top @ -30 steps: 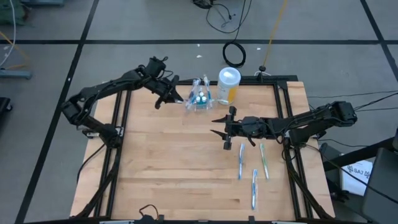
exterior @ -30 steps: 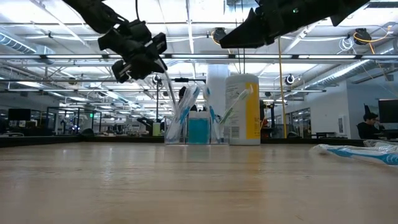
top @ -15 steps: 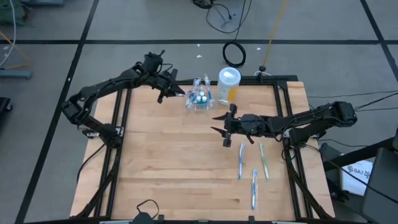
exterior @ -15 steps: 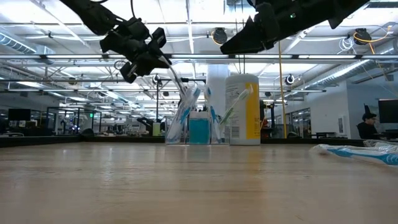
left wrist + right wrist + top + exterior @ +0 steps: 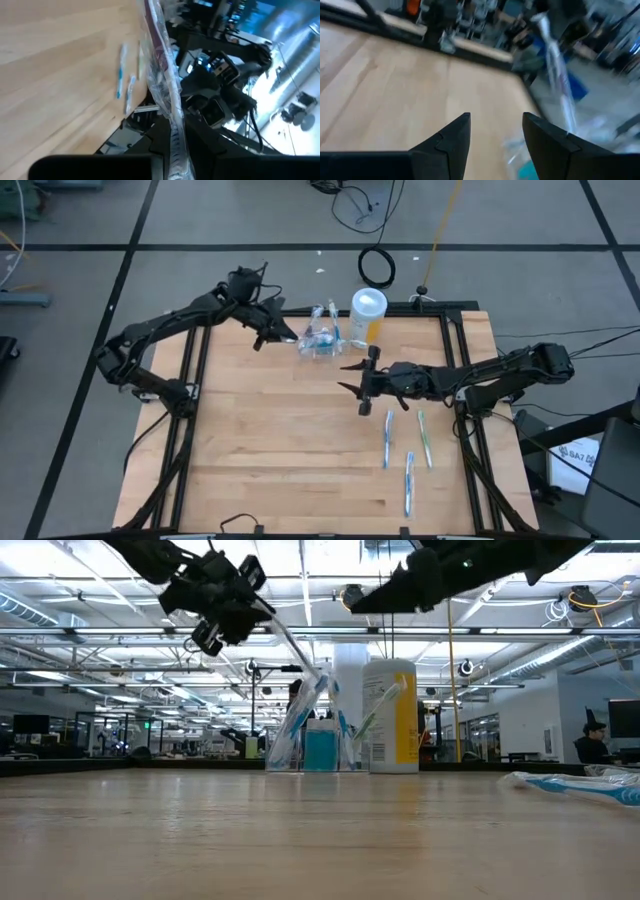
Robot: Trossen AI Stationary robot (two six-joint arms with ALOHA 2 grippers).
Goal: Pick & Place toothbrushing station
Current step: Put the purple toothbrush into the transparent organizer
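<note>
Left tool (image 5: 272, 330) higher, toothbrush (image 5: 296, 647) gripped.

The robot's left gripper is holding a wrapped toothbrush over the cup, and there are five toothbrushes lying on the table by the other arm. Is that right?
Almost. The left gripper does hold a wrapped toothbrush over the cup, but the high view shows three toothbrushes lying on the table near the right arm, not five.

- High view: overhead, slanting down, whole table (image 5: 250, 440).
- Low view: tabletop level, facing the room.
- 2 wrist views: close, past the fingers.
</note>
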